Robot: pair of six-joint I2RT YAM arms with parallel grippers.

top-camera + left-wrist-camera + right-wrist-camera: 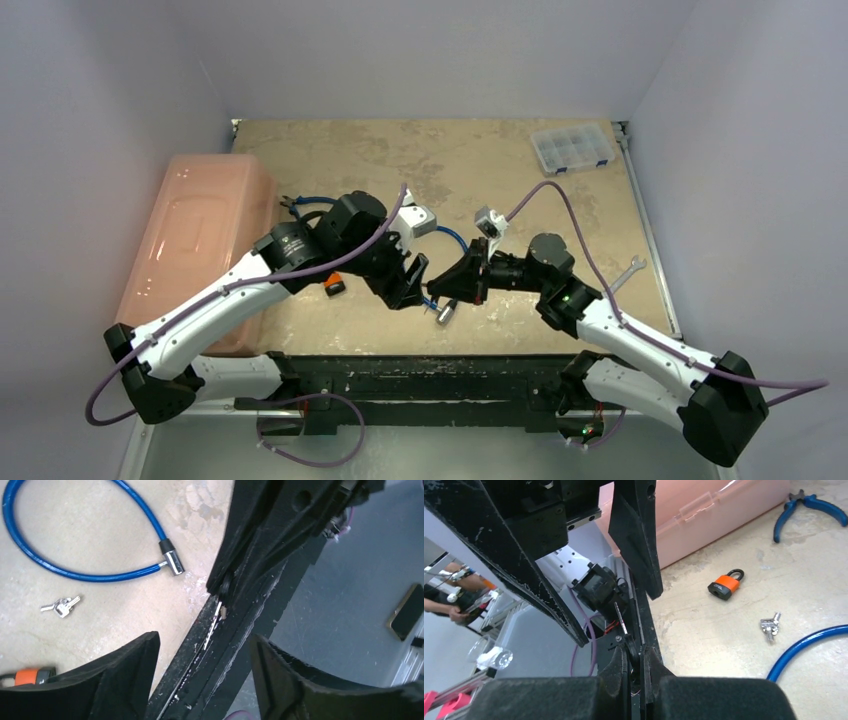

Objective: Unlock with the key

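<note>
1. The left gripper [204, 640] is spread. Its two black fingers [127, 677] stand apart at the bottom of the left wrist view with nothing pinched between them, and only the table's front edge shows through the gap.
2. The right gripper [634, 655] is pressed together on a key [620, 620]. The key's black head is pinched between the fingertips at the lower centre of the right wrist view, and the thin metal blade points up and slightly left.
3. In the top view the two grippers meet almost tip to tip at the lower centre of the table [480, 160].
4. The blue cable lock [75, 572] lies looped in the upper left of the left wrist view. Its metal end [173, 562] rests on the table near the frame's centre.
5. The orange padlock [726, 584] lies on the table right of centre in the right wrist view, apart from both grippers.
6. A small bunch of silver keys [770, 626] lies between the padlock and the cable.
7. Elsewhere:
   - A pink lidded bin [200, 240] sits at the left of the top view.
   - Blue-handled pliers [809, 502] lie at the upper right of the right wrist view.
   - A clear compartment box [572, 148] is at the upper right of the top view.
   - A wrench [625, 272] lies near the table's right edge.
</note>
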